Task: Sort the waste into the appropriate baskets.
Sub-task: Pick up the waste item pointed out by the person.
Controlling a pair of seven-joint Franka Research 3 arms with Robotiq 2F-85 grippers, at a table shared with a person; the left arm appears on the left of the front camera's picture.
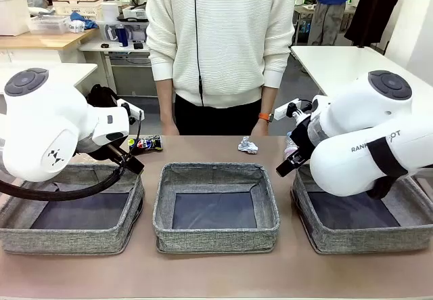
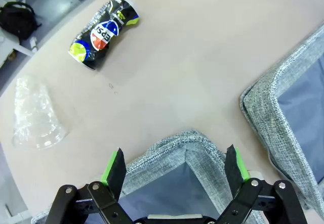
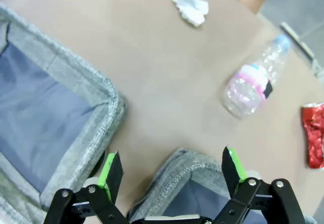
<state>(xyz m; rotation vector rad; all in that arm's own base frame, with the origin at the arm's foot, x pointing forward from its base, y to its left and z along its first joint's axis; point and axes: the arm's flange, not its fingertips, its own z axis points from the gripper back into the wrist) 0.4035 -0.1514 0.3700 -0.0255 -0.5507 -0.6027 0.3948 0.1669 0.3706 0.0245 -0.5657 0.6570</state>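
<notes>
Both spread, empty | left gripper (image 2: 174, 155) above left basket (image 2: 164, 148) | right gripper (image 3: 172, 158) above right basket (image 3: 178, 167)

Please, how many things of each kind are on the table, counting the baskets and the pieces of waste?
Grey baskets: 3
Cans: 2, the dark blue can and the red can
Plastic bottle: 1
Plastic cup: 1
Paper wad: 1
Total: 8

Tan table (image 1: 216, 276), three grey baskets (image 1: 215, 240), dark can (image 2: 104, 32), clear cup (image 2: 35, 115), paper wad (image 1: 247, 145), bottle (image 3: 250, 85), red can (image 3: 315, 135)
</notes>
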